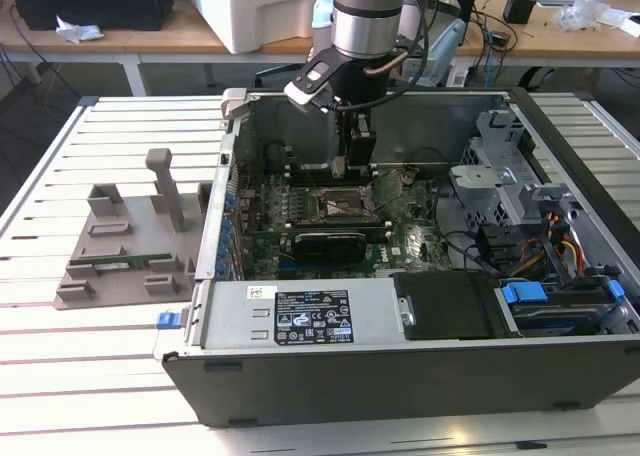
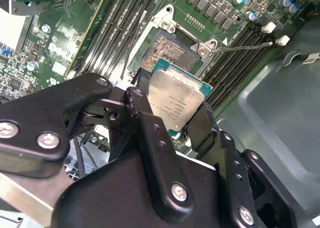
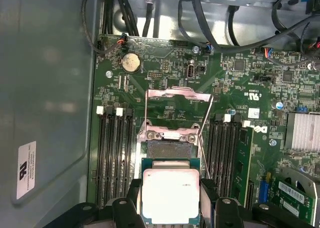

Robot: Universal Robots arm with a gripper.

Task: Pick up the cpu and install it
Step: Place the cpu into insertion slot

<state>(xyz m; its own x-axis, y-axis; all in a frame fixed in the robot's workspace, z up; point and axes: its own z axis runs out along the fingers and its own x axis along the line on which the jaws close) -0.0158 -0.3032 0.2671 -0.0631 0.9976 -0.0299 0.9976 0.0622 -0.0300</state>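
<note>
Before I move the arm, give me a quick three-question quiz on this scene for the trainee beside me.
1. True or false: the cpu already sits in the socket.
2. The gripper is: A open; B shut on the cpu; C shut on nothing.
3. Fill in: the socket's metal retention frame is swung ____.
Key: 1 false; 2 B; 3 open.

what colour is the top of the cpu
Pale silver, with a green rim; the cpu shows best in the first wrist view.
</note>
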